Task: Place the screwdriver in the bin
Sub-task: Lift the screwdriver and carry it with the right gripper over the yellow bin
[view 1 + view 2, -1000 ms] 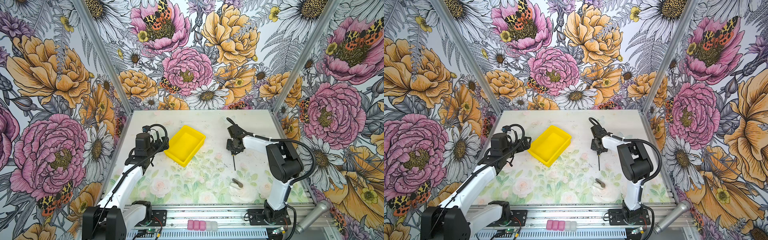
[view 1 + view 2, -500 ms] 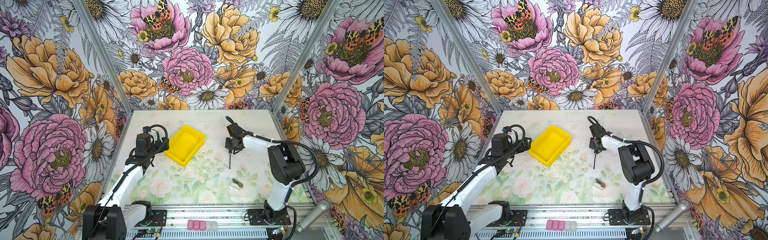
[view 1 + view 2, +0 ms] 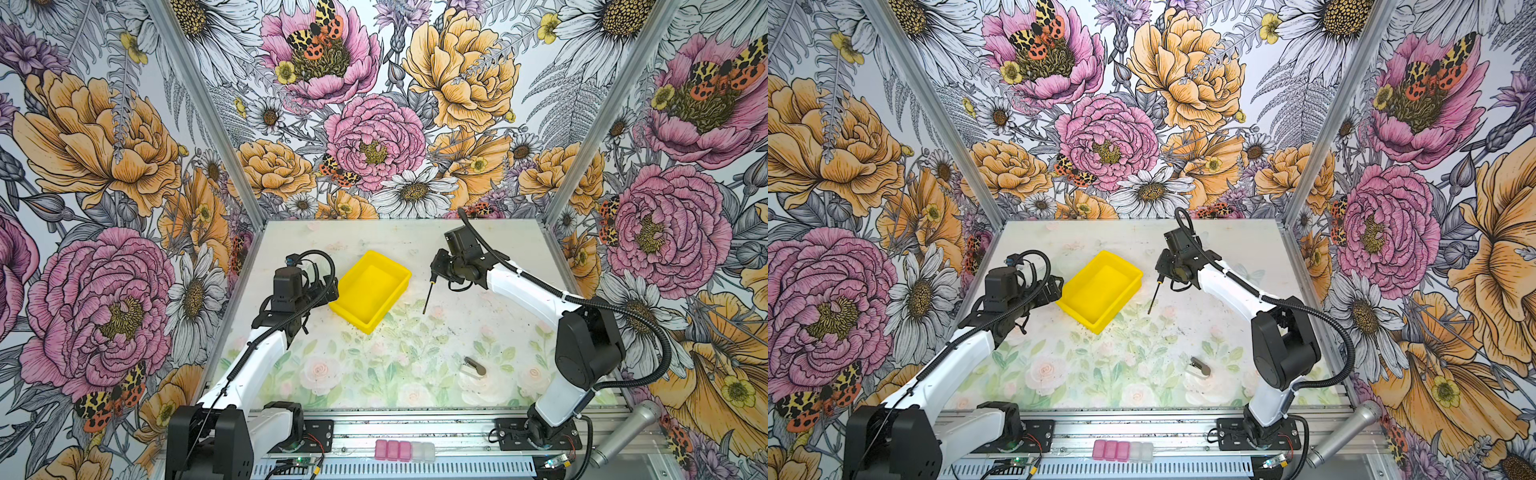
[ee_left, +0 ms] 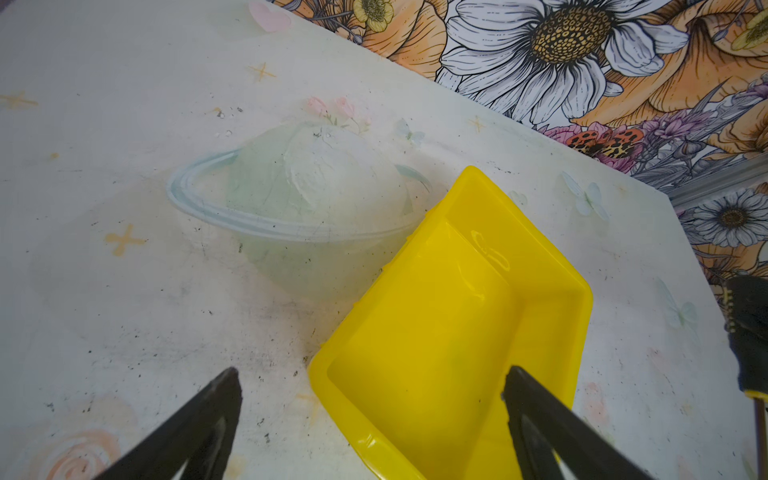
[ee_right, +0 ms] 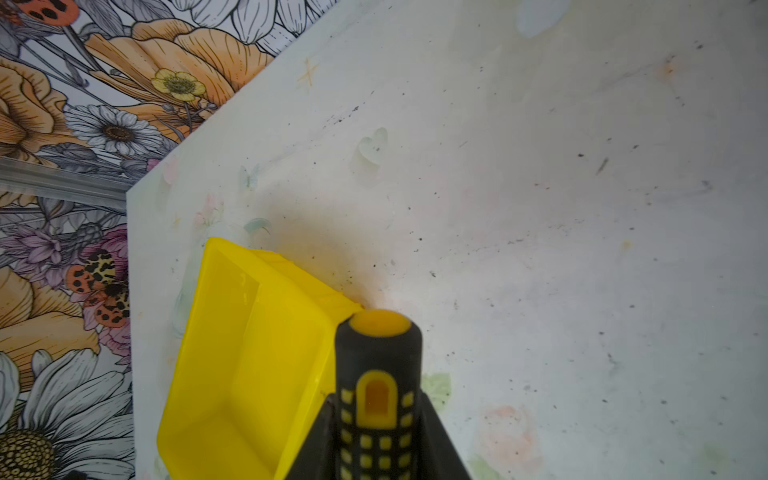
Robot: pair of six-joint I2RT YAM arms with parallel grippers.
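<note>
Step now: I am carrying the slim screwdriver with the black ribbed handle, little yellow squares and long thin dark metal shaft [image 3: 429, 289] toward the bright yellow plastic bin with low walls [image 3: 371, 296]; I judge the pick-up is done and the drop is not
My right gripper [image 5: 376, 440]: it is pressed together on the screwdriver's handle, a black finger on each side, seen in the right wrist view
Where the screwdriver is: up off the pale flowery table [image 3: 478, 241], hanging from my right gripper with the shaft pointing down and a bit toward the front; it is near the bin's right side but not over it, in both top views
Where the bin is: on the table, turned at a slant, between my two arms; nothing lies in it
Next move: I think I must slide my right gripper left until the whole screwdriver is over the bin, then go lower and let go; the long shaft could catch the bin's rim, so I may need to lay it along the long way of the bin
My right arm: it reaches far over the table, wrist bent so the gripper points left toward the bin
My left gripper [image 4: 370, 399]: its two black fingers are spread wide and hold nothing; one finger sits over the bin's near end, and I cannot tell if it touches
My left arm: stretched forward, resting low beside the bin's left edge
Other thing: a small grey and white object [image 3: 473, 368] lies near the front of the table, well apart from all this
</note>
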